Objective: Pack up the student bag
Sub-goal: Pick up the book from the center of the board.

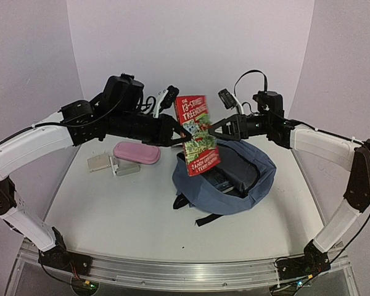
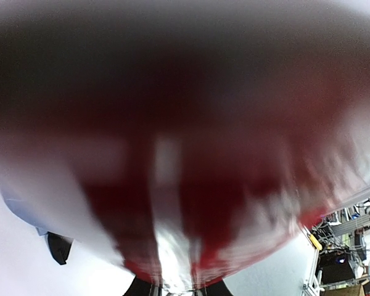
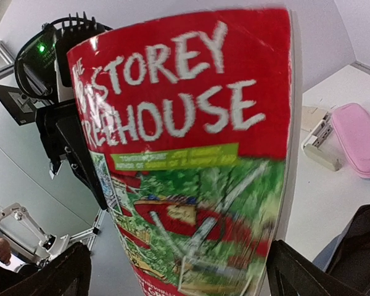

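The student bag (image 1: 246, 179), blue-grey with black straps, lies at centre right of the table with its top gaping. A red paperback book (image 1: 197, 132) stands upright in the air just above the bag's left edge. My left gripper (image 1: 177, 140) is shut on the book's left edge. In the left wrist view the book (image 2: 191, 154) is a red blur that fills the frame above the fingertips (image 2: 142, 288). My right gripper (image 1: 214, 129) is open at the book's right side, facing its cover (image 3: 197, 154), with one dark finger (image 3: 314, 271) low at each side of that view.
A pink pencil case (image 1: 135, 152) lies left of the bag, also seen as a pink case (image 3: 361, 139) in the right wrist view. Two small beige-grey items (image 1: 114, 164) lie in front of it. Curved white walls close in the table at the back and sides.
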{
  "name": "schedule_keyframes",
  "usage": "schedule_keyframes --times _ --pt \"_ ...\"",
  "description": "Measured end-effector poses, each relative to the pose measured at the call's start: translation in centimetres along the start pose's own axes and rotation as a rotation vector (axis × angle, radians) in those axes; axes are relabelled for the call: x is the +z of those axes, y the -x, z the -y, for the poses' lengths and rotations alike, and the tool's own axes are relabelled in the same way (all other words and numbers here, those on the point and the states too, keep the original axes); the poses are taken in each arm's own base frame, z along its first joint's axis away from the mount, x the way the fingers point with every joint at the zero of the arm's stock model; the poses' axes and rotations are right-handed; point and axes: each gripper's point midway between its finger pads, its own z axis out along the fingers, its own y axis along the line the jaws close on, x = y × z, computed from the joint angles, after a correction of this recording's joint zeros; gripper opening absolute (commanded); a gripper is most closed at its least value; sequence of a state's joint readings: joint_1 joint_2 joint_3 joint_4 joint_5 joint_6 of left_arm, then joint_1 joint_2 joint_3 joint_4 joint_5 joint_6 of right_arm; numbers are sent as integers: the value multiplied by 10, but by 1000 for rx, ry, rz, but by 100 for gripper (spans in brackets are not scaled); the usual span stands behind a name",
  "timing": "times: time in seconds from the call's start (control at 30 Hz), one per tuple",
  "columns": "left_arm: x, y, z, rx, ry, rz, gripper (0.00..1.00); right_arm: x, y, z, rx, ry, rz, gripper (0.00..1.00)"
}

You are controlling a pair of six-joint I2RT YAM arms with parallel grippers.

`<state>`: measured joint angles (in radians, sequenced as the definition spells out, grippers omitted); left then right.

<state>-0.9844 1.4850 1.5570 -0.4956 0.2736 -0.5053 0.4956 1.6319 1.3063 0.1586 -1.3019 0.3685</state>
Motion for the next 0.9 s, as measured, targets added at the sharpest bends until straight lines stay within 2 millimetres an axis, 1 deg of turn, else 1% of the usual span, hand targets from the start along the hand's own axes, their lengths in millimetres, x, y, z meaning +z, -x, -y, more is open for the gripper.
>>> schedule_keyframes --times 0.13,0.27,0.3,0.33,0.47,0.57,0.6,0.63,0.67,0.73,0.77,0.8,0.83,0.9 --pt "-5 4 7 8 -30 10 0 -2 -1 3 46 11 -7 98" --pt "-20 13 19 24 -65 48 0 -3 -3 -3 64 47 -23 98" --pt "-23 16 20 26 -71 58 0 -3 -4 -5 69 57 -28 95" --pt "-26 18 22 29 -75 67 0 -3 -4 -7 74 68 -34 91" --pt "-30 25 24 34 -89 92 0 2 -4 -20 77 112 -54 59" --pt "-30 28 21 23 -86 103 2 7 -3 -31 79 142 -69 41" --pt "-30 29 19 15 -83 107 7 7 -2 -33 84 147 -72 35" --pt "-29 29 15 6 -75 110 15 8 -1 -36 84 152 -74 26" --pt "-29 28 12 -7 -66 114 22 8 0 -37 89 154 -75 16" --pt "-29 29 5 -27 -50 124 40 8 3 -39 93 154 -74 3" --pt "-30 30 1 -40 -40 138 45 8 4 -40 105 152 -73 0" --pt "-30 30 -1 -55 -35 148 51 8 5 -39 124 145 -71 0" --pt "-31 31 -3 -66 -30 162 55 8 6 -38 135 139 -69 0" --pt "-31 33 -7 -94 -30 188 59 8 7 -36 153 126 -64 0"
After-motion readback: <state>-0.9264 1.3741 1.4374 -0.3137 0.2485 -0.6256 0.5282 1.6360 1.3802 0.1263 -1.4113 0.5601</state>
